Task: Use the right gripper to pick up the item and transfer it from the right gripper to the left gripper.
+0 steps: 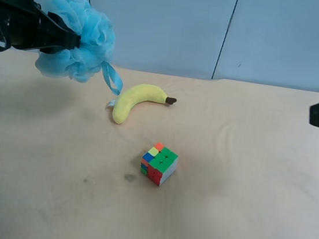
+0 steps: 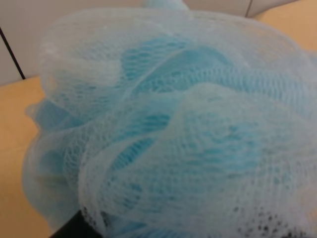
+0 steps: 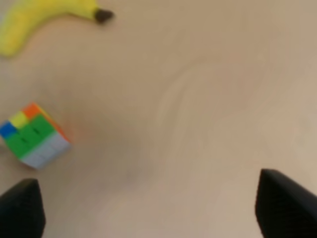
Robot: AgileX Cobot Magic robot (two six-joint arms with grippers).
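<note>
Blue mesh bath pouf (image 1: 83, 31) hung in the air over the bench's (image 1: 244, 188) far left corner, clear of the surface, with the left gripper (image 1: 71, 41) buried in its ruffles from the left-edge side. Left wrist view was filled with netting; only dark slivers of finger showed at the frame's edge, so the exact jaw gap could not be read, but since the ball was carried aloft with nothing else touching it, I judged the fingers clamped on it. Ribbon loop (image 1: 112, 79) dangled from the pouf's underside, its end near the plush banana (image 1: 135, 102) but, as far as I could tell, not on it. Right gripper (image 3: 153, 210) was spread wide and empty, both black tips framing bare bench; its camera caught the puzzle cube (image 3: 32, 136) and the banana's dark tip off to one side. In the high view only a black part of that arm showed at the right edge, well apart from the pouf, with banana and cube lying between. Key relation noted: the pouf lay across the bench from the right gripper, toward the far left corner, and the left gripper was by far the nearer, in fact holding it. Pouf is a ruffled ball with no usable long axis. Hand-over judged done
</note>
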